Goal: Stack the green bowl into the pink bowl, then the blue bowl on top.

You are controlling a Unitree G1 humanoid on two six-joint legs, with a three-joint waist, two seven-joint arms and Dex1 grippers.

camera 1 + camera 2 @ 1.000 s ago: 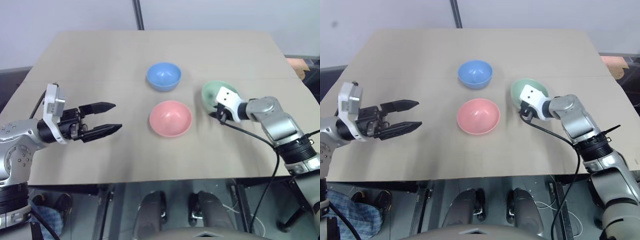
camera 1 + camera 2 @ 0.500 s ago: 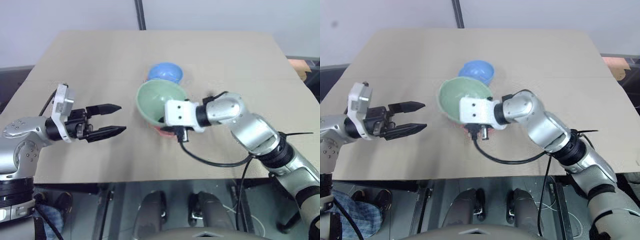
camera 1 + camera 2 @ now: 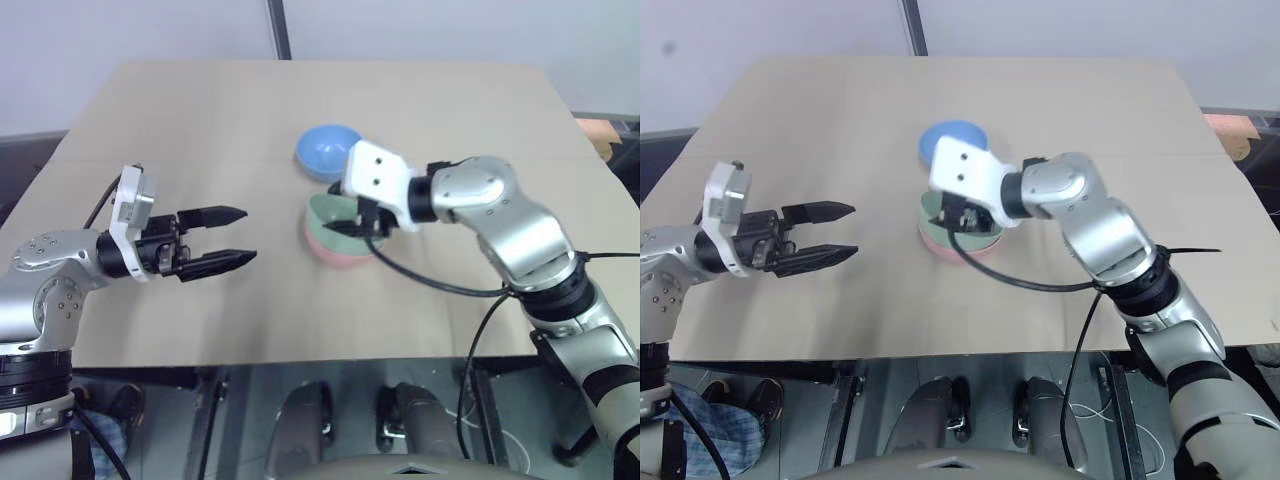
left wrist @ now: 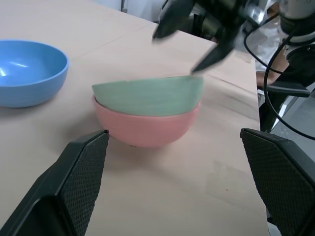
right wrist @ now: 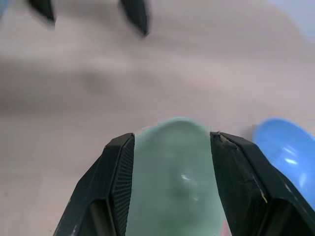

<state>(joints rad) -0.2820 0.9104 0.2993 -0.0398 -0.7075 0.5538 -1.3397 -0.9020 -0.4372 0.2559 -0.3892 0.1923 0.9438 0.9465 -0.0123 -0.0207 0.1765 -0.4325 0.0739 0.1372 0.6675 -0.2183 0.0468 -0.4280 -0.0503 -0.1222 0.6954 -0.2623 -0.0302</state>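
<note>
A plain tan desk [image 3: 200, 120] carried everything, a pale wall behind it. At the desk's centre sat the pink bowl [image 4: 142, 130], and the green bowl [image 4: 147, 96] lay nested in it, tilted, one side riding higher than the other. The right gripper [image 4: 189, 42] hovered just over that stack, jaws spread apart, nothing pinched between them. At eleven o'clock from the stack, just beside it, the blue bowl [image 3: 325, 150] stood alone. Out at nine o'clock, well apart, the left gripper [image 3: 228, 237] hung with jaws wide and empty.
</note>
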